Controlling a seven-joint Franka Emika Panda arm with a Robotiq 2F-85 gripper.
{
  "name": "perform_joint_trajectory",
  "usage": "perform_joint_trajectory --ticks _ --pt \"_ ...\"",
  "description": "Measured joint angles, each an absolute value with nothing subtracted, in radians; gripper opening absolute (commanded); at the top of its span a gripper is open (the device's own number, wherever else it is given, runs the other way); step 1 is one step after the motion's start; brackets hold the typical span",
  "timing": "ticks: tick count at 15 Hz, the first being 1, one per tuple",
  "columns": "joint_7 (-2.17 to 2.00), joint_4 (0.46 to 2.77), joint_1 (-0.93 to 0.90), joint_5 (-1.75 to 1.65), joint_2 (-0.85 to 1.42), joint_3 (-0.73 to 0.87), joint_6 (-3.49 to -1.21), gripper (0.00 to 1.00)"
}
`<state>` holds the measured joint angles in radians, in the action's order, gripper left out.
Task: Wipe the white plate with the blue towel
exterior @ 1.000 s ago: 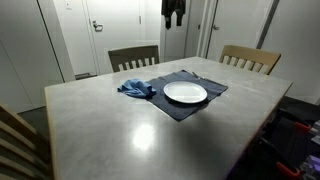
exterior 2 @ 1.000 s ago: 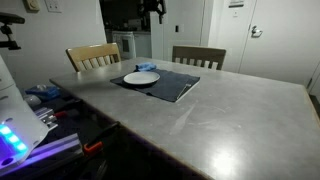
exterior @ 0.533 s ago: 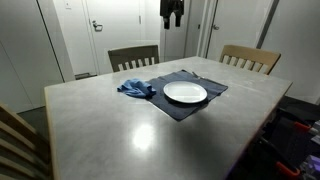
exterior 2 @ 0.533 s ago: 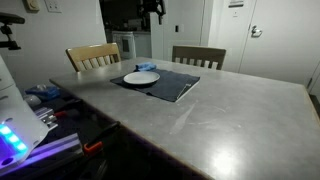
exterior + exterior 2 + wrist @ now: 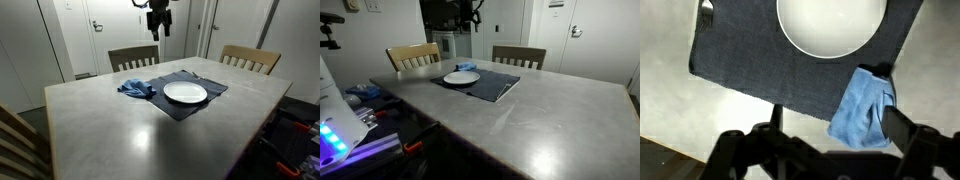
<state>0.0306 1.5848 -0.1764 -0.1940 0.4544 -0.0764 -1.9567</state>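
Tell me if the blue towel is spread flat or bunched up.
Bunched up: the blue towel shows folds and an uneven outline.

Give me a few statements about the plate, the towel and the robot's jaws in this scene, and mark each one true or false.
1. The white plate sits on the dark placemat. True.
2. The blue towel lies on the plate. False: it lies beside the plate, at the placemat's edge.
3. The jaws are shut on the towel. False: they stand open high above the table, holding nothing.
4. A wooden chair stands behind the table. True.
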Motion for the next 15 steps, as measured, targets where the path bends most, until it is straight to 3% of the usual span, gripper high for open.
perform_joint_trajectory --ticks 15 --pt "0.046 1.319 -0.219 -0.121 0.802 -0.133 -1.977 1.0"
